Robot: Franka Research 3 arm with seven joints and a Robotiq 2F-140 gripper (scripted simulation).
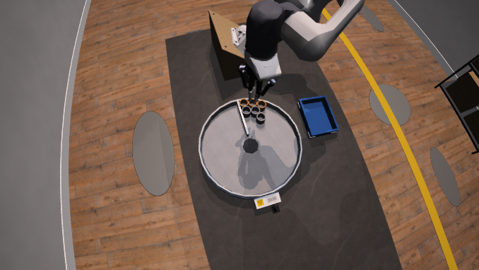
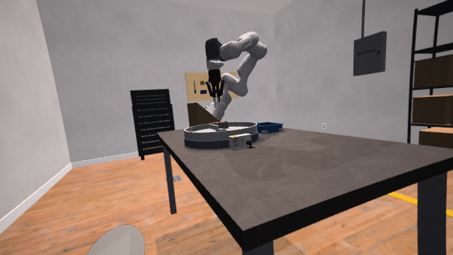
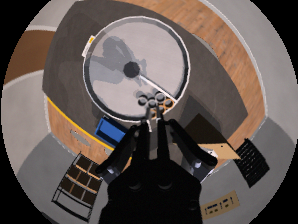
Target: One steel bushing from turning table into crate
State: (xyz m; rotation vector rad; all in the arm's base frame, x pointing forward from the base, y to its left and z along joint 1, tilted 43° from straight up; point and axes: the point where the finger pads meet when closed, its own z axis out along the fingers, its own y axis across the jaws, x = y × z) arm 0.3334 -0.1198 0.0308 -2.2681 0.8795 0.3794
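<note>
The round turning table (image 1: 250, 146) sits on the dark table top, with a white bar (image 1: 242, 118) running from its hub to the far rim. Beside the bar at the far rim lies a cluster of bushings: three dark steel ones (image 1: 255, 110) and brass ones (image 1: 244, 102) behind them. My gripper (image 1: 255, 99) hangs well above this cluster, pointing down, fingers partly open and empty. It also shows in the side view (image 2: 217, 101) and the wrist view (image 3: 154, 119). The blue crate (image 1: 318, 116) stands empty to the right of the turning table.
A brown wedge-shaped box (image 1: 222, 46) stands behind the turning table by the arm's base. A small label plate (image 1: 267, 201) sits at the turning table's near edge. A black shelf rack (image 2: 432, 77) stands off to the right of the table.
</note>
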